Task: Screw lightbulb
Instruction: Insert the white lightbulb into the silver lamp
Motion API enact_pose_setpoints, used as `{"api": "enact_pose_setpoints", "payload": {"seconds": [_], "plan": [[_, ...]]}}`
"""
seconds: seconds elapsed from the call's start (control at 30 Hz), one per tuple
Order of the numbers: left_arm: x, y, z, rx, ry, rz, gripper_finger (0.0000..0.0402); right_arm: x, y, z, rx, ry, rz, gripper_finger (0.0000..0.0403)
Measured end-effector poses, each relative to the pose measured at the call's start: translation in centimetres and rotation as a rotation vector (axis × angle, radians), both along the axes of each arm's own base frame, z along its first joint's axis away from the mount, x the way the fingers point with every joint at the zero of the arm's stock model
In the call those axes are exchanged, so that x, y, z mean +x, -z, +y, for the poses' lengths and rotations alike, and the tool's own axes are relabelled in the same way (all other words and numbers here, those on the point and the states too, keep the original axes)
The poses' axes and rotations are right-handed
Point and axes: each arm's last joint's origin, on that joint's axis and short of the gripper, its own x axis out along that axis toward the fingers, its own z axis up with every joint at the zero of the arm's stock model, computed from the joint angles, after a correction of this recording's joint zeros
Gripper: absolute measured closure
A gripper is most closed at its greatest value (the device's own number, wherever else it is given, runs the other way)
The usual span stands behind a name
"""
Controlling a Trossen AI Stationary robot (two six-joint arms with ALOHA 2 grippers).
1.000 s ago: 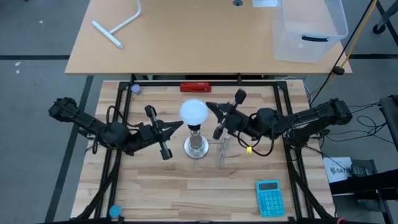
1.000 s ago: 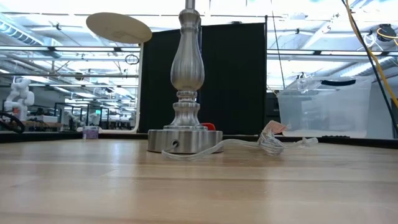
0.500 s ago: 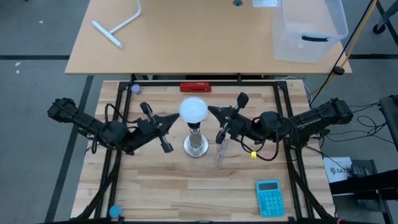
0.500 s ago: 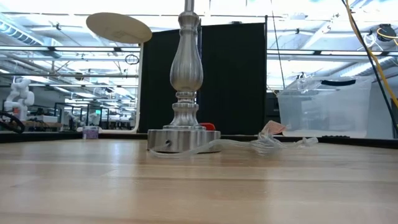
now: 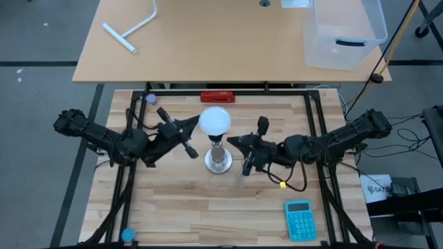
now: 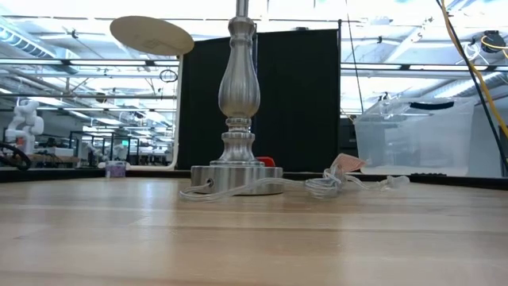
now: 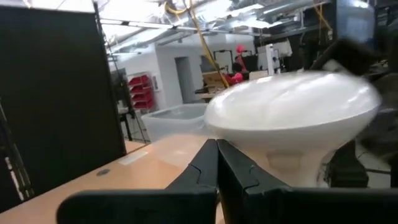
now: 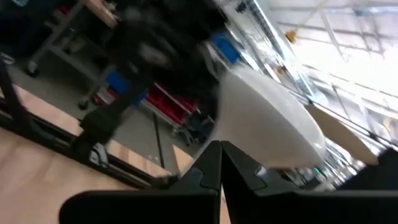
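Lightbulb seated upright atop lamp stand at mid table; appears mounted, tightness not verifiable; left claw and right claw both closed, empty, flanking the stand; final turns possibly outstanding.

Smooth glossy white shell on the lightbulb, just off the left gripper, whose fingers look like dull black plastic. Below it, the lamp stand gleams in brushed silvery metal. Pale wood-grain table, satin finish. A clear glossy plastic cord lies beside the base.
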Motion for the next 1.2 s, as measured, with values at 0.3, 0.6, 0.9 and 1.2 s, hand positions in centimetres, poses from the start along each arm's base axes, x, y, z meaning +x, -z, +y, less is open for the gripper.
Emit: {"api": "enact_pose_setpoints", "payload": {"seconds": [0.3, 0.6, 0.9, 1.2], "plan": [[-1.2, -1.3, -2.3, 0.093, 0.15, -0.076, 0.0402, 0.1, -0.7, -1.7, 0.022, 0.163, -0.065, 0.0403], [-1.0, -1.0, -2.7, 0.092, 0.22, -0.075, 0.0402, -0.1, -1.9, -2.5, 0.013, 0.191, -0.174, 0.0403], [-0.3, -0.5, -1.2, 0.045, 0.173, -0.053, 0.0402, 0.0, -1.8, -2.1, -0.007, 0.133, -0.158, 0.0403], [0.0, -0.4, -0.3, 0.035, 0.141, -0.049, 0.0402, 0.1, -1.4, -1.7, -0.035, 0.059, -0.116, 0.0403]]}}
